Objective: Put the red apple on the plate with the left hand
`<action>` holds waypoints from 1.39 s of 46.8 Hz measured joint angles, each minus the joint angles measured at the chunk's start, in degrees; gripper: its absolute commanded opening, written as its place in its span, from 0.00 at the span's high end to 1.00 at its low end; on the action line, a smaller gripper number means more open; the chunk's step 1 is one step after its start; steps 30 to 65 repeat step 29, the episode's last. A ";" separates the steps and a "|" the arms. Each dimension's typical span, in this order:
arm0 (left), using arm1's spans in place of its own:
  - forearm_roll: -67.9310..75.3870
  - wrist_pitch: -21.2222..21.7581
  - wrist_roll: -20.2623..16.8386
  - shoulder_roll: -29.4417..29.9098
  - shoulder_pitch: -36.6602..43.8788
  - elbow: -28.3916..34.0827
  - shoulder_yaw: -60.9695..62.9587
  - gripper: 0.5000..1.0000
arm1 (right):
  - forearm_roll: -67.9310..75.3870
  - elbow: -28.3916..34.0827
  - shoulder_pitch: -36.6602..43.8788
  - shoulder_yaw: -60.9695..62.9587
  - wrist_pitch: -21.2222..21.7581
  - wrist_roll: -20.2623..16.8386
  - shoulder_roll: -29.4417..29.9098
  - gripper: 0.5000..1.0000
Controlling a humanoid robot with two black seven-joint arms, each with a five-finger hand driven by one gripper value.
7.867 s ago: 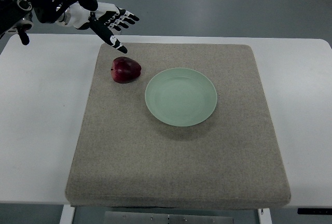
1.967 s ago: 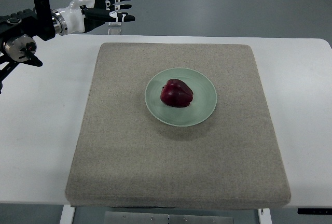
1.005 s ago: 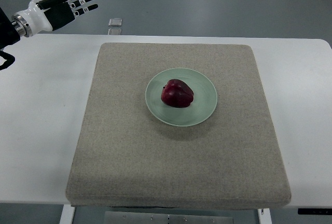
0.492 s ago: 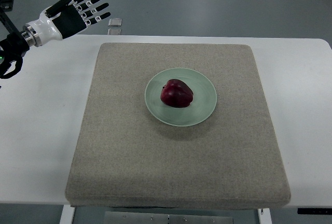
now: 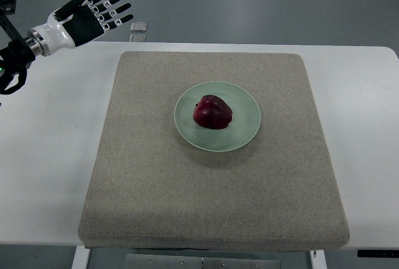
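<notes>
While my left robot hand (image 5: 84,15) hangs at the far left corner, above the back edge of the white surface (image 5: 43,132), its fingers (image 5: 113,7) are spread wide and fanned toward the right, with nothing between them. I read that open, flat pose as a hand that has no load to carry: there is nothing near the palm to close on, and the arm behind it runs off the left edge, out of the working area.

To the right of the robot hand and nearer to me lies the grey mat (image 5: 156,207), which covers most of the surface and, I judge, gives a soft, non-slip bed for the crockery. A small pale object (image 5: 138,26) sits on the floor just right of my fingertips, beyond the surface; I cannot tell what it is.

Further right, well apart from the robot hand, the pale green plate (image 5: 243,133) rests flat near the middle of the mat. The red apple (image 5: 212,112) sits on it, a little left of the plate's centre and inside the rim, lying slightly on its side. That spot keeps it cradled by the shallow dish, so it seems unlikely to roll off.

With the apple on the plate and my hand clear, I judge the placing done. My right hand does not show.
</notes>
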 measured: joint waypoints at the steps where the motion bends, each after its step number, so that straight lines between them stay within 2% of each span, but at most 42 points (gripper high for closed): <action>1: 0.00 0.01 0.00 -0.01 0.02 -0.02 0.00 0.00 | -0.04 0.62 0.00 0.00 -0.01 -0.01 0.00 0.07; 24: 0.61 0.01 -0.03 -0.11 0.57 0.26 0.18 0.00 | -0.17 3.37 -0.15 -0.03 0.06 0.02 0.01 0.07; 65: 0.78 0.01 -0.03 -0.12 0.67 0.27 0.26 0.00 | -0.17 3.44 -0.10 -0.02 -0.03 0.05 0.00 0.07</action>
